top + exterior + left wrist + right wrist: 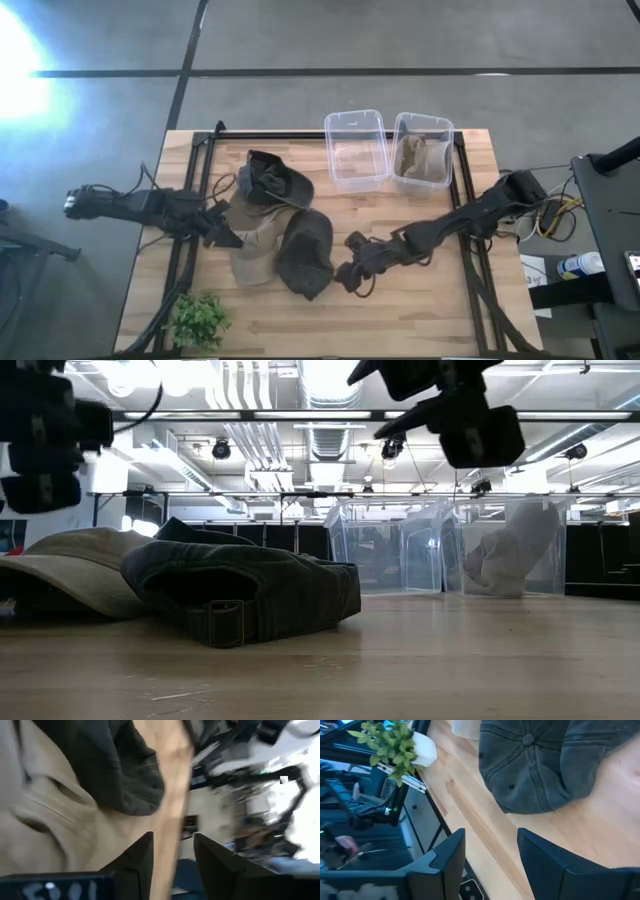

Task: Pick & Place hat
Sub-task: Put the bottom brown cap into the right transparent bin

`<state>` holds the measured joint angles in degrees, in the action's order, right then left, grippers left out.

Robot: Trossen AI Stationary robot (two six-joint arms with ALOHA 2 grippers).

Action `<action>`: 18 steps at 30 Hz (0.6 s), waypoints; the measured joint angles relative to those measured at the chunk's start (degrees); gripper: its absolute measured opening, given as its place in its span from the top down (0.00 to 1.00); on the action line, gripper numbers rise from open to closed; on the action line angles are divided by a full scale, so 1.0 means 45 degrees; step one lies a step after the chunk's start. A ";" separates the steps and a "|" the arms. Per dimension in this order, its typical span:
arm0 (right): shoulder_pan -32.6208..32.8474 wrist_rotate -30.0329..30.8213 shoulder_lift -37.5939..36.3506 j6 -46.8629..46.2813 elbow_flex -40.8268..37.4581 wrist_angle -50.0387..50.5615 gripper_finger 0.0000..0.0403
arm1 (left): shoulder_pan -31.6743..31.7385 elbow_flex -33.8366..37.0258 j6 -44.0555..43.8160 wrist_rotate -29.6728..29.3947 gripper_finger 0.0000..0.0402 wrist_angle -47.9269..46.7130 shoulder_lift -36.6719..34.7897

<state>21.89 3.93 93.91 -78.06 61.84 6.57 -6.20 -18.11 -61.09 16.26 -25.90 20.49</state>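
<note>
A wooden bench (400, 310) is seen from above, with two dark robot arms reaching in from either side. At the near edge, toward the left corner, stands a small green potted plant (198, 320). Just beyond it, three hats lie bunched together left of centre: a dark grey cap (306, 253) nearest, a tan hat (252, 250) touching its left side, and another dark hat (276, 180) farther back. The right gripper (347, 275) hovers just beside the dark grey cap's right edge, its fingers (447, 860) spread apart with nothing between them. The left gripper (226, 236) sits at the tan hat's left edge, its fingers (142, 860) also spread and empty, tan fabric right in front of them. At the far edge stand two clear plastic bins side by side: the left bin (356, 150) looks empty, and the right bin (423, 150) holds a crumpled tan hat (420, 157).
</note>
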 joint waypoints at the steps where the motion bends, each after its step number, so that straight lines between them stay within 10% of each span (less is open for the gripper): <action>1: 0.0000 0.0006 0.0190 0.0009 0.0173 -0.0009 0.56 | -0.0065 -0.0539 0.0694 -0.0277 0.68 -0.0890 0.0449; 8: -0.0322 0.0081 0.1743 0.0093 0.1387 -0.0017 0.56 | -0.0583 -0.3126 0.4281 -0.1099 0.76 -0.5863 0.4055; 18: -0.1356 -0.0928 0.3206 0.0583 0.2294 -0.0018 0.56 | -0.1743 -0.2783 0.4883 0.0504 0.78 -0.3394 0.8618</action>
<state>15.79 -0.24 108.34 -75.43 72.16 6.49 -14.04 -30.63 -39.12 18.53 -41.17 59.27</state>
